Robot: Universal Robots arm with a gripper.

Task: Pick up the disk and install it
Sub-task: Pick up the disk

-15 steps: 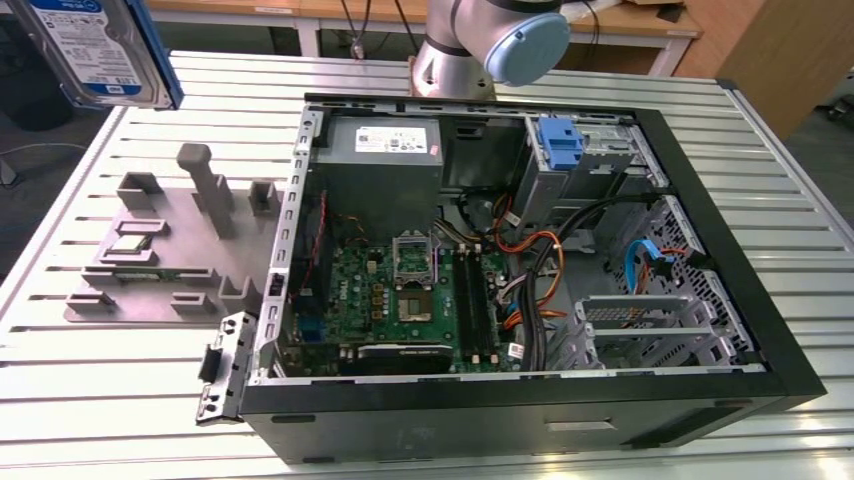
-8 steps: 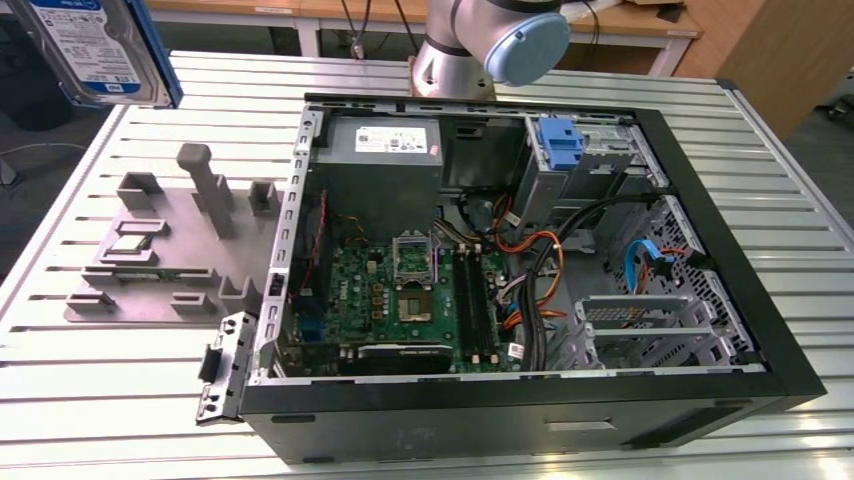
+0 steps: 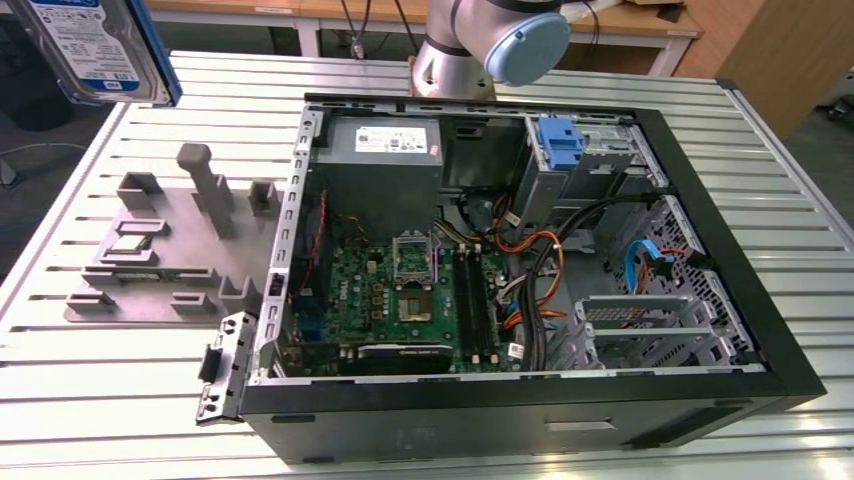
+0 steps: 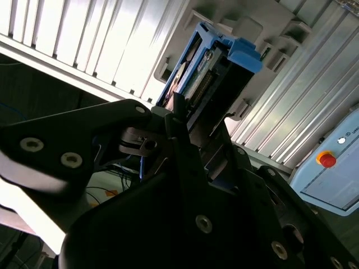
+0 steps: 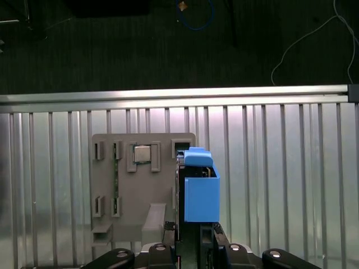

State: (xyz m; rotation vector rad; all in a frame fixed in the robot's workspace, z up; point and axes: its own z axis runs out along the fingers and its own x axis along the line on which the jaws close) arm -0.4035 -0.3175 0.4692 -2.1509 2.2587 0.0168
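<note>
- The disk (image 3: 96, 48) hangs in the air at the exterior view's left of the computer case (image 3: 534, 400), with its long axis nearly upright.
- The gripper (image 5: 191, 234) is closed on the disk and points down toward the table (image 5: 280, 185).

The arm (image 3: 451, 62) is a silver-grey metal tube with a round pale blue joint cap (image 3: 527, 45). The gripper (image 5: 196, 240) is matt black, built of angular plates and linkages fastened by small round silver screws (image 4: 203, 223), seen in both wrist views
</note>
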